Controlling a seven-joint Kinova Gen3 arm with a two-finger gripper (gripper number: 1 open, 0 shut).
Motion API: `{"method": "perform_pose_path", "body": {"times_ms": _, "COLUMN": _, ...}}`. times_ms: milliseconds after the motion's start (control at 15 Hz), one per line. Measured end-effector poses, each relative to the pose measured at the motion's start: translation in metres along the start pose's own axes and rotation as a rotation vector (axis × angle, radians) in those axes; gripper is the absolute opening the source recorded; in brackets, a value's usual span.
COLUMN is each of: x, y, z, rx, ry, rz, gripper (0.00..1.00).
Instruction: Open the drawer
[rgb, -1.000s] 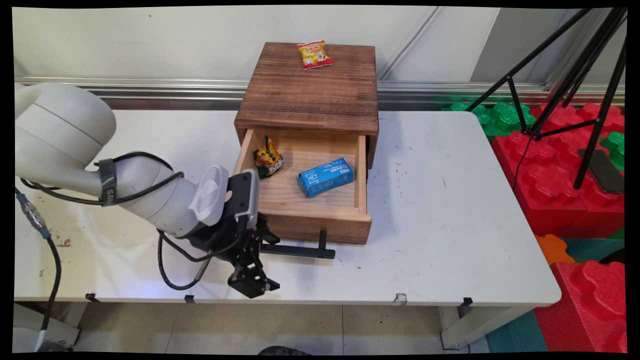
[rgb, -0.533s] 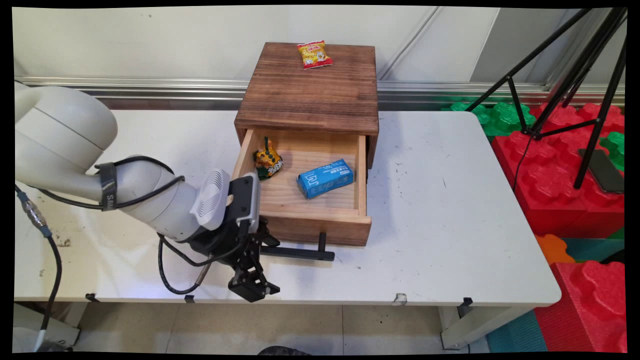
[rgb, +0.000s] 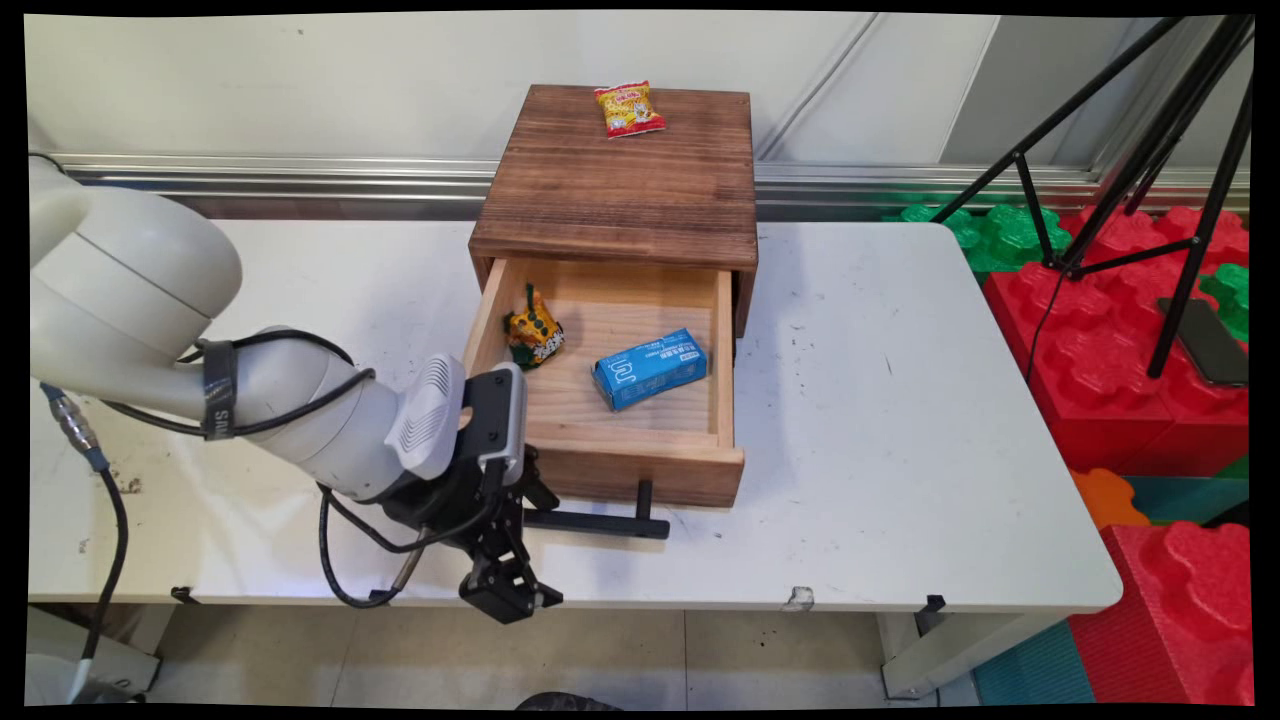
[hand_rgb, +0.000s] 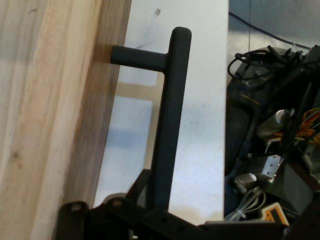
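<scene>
Straddling the black handle (rgb: 600, 523) at its left end with jaws open around the bar, long axis lying level along the front of the pulled-out wooden drawer (rgb: 640, 465), reaching rightward from the jaws, just above the counter (rgb: 880, 450).

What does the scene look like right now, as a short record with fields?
tool: tool at the left end of the black handle, bar running between its fingers
drawer: drawer pulled out of the brown cabinet, open
in drawer: blue box toward the right, yellow packet at the left wall
on cabinet: yellow-red snack bag near the back edge
support: white table
beside table: red and green foam blocks, black tripod
</scene>
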Motion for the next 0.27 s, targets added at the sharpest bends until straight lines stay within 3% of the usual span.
{"method": "perform_pose_path", "body": {"times_ms": 267, "x": 0.0023, "y": 0.0055, "z": 0.0007, "rx": -0.01, "ry": 0.004, "rz": -0.001, "gripper": 1.0}}
